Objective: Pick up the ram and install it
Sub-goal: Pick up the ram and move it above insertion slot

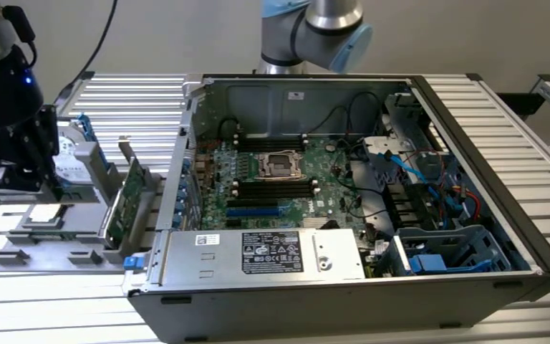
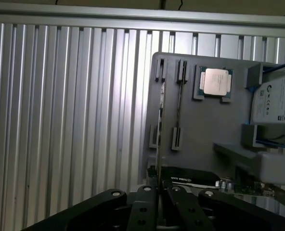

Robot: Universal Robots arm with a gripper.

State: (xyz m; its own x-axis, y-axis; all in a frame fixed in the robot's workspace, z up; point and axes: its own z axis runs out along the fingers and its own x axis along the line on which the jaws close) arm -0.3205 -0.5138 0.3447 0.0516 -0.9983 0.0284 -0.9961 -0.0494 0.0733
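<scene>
Your end effector (image 2: 159,193) is clenched on the ram (image 2: 160,120), with a dark finger pressed against each face of the thin stick. You see the ram edge-on in the wrist view, standing on its long edge over the grey parts tray (image 2: 200,134) at the tray's outermost row of slot holders. It has cleared those holders.

Just beside it, a second thin stick (image 2: 180,103) sits in the next row. Further along the tray lie a processor chip (image 2: 215,81) and a silver hard drive (image 2: 276,101), and a larger green card (image 2: 190,175) stands close to the fingers.

In the exterior view, the tray rests on the ribbed metal table (image 1: 132,100) at the exterior view's left. It is right beside the open computer case (image 1: 351,315), whose motherboard (image 1: 328,168) shows black memory slots (image 1: 273,188).
</scene>
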